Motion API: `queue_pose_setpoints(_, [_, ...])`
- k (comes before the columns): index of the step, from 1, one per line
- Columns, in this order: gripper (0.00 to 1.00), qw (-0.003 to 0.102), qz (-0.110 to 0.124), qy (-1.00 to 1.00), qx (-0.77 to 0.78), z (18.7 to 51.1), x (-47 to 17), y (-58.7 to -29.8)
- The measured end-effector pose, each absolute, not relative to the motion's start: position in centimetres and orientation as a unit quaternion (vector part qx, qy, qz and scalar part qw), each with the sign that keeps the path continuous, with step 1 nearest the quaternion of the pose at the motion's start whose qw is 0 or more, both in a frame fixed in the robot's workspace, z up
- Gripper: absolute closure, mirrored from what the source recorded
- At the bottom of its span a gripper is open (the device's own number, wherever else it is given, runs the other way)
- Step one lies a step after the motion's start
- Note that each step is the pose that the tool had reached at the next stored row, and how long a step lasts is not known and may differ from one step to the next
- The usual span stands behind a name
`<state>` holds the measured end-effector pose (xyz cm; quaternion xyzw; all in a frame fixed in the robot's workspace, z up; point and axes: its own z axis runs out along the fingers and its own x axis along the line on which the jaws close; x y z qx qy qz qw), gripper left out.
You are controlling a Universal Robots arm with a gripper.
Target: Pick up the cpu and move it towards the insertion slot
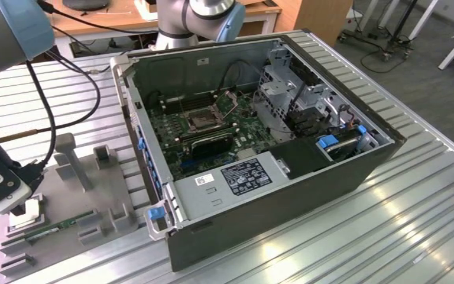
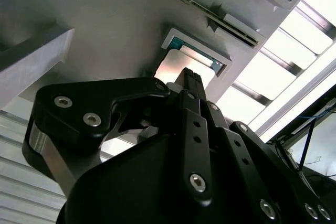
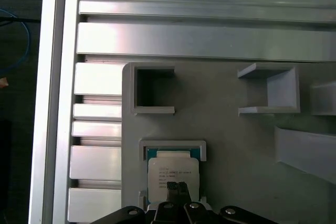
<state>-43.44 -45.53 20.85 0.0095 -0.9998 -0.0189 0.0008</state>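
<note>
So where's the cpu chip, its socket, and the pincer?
cpu [image 3: 172,169]: first wrist view, middle of its silvery top.
insertion slot [image 1: 201,120]: exterior view, its dark centre.
pincer [image 3: 177,187]: first wrist view, its tip, over the cpu.

Lighting is bright, from overhead. Glare streaks the slatted table [image 1: 416,225] beside the computer case [image 1: 290,201], whose interior is shadowed. In the second wrist view the cpu [image 2: 172,69] top reflects light.
</note>
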Motion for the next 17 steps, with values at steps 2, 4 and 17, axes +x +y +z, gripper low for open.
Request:
queue_pose_setpoints(2, [0.89,0.001,-0.019,-1.0,0.01,20.86,-43.44,-45.54])
queue_pose_setpoints(4, [0.89,0.001,-0.019,-1.0,0.01,20.86,-43.43,-45.54])
queue_pose_setpoints(17, [0.59,0.001,-0.019,-1.0,0.01,20.85,-43.43,-45.54])
